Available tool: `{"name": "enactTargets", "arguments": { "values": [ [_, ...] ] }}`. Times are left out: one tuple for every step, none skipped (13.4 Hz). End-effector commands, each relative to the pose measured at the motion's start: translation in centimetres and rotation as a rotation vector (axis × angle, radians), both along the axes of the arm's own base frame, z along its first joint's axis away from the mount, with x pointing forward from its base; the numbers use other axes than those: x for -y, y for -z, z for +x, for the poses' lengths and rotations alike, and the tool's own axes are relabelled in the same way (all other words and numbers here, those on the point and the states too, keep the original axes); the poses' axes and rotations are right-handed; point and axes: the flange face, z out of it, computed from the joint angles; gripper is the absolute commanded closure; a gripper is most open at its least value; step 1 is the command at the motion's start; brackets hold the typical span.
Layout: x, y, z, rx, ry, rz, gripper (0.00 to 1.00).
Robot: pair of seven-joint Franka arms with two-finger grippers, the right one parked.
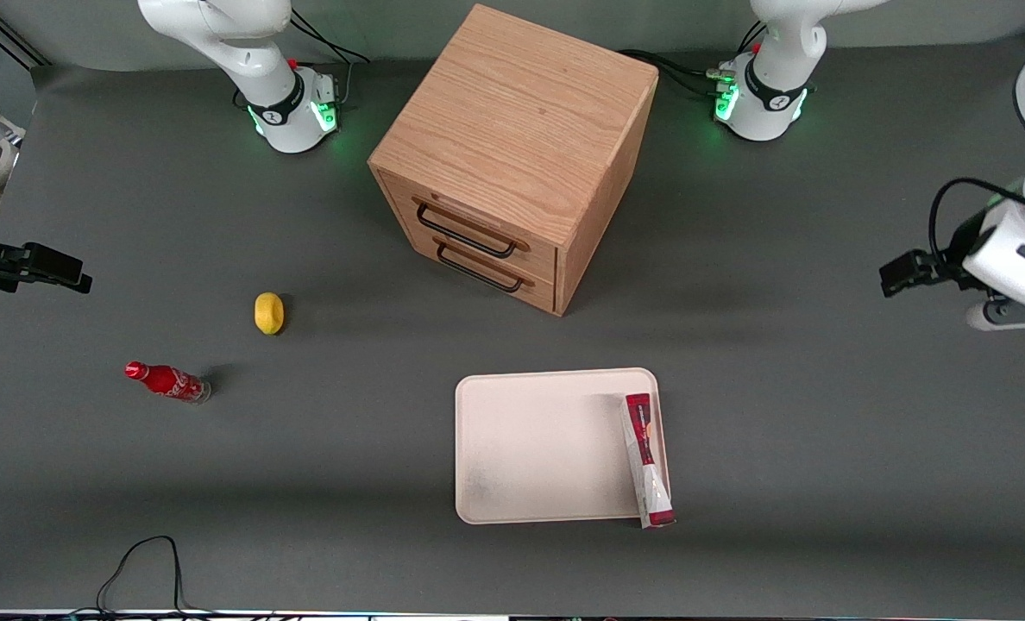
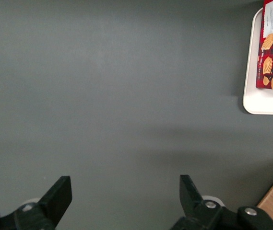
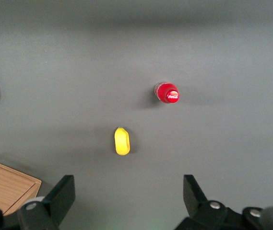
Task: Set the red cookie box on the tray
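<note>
Front view: red cookie box (image 1: 646,460) lies along the tray (image 1: 538,448) edge nearest the working arm, near end overhanging the rim. Gripper (image 2: 125,201) fingers apart, empty, over bare bench (image 2: 117,96), well apart from the box.

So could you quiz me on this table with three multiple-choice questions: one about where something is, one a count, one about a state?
1. Where is the red cookie box?
A. On the tray, along its edge toward the working arm
B. On top of the cabinet
C. Beside the lemon

2. How many drawer handles does the wooden cabinet show?
A. One
B. Two
C. Four

3. What state is the gripper in?
A. Shut on the box
B. Open, above bare table
C. Shut on the bottle

Answers: 1 A, the box lies on the tray's rim side. 2 B, two dark handles show. 3 B, the jaws stand apart, holding nothing.
</note>
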Motion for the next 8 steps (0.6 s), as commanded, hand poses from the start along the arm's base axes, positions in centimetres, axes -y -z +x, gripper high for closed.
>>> {"name": "enactTargets", "arguments": {
  "values": [
    [1.7,-0.5,-1.7,-0.009,-0.012,-0.003,0.0],
    [1.7,-0.6,-1.8,-0.008,-0.009,-0.004,0.0],
    [1.7,-0.7,-1.8,-0.015,0.001,-0.005,0.0],
    [1.4,-0.9,-1.6,-0.013,-0.003,-0.005,0.0],
    [1.5,-1.3,-1.3,-0.004,-0.002,-0.006,0.0],
    [1.5,-1.5,-1.3,0.0,0.001,-0.006,0.0],
    [1.4,-1.9,-1.3,0.008,0.006,-0.006,0.0],
    [1.1,-2.5,-1.2,0.009,0.015,-0.005,0.0]
  ]
}}
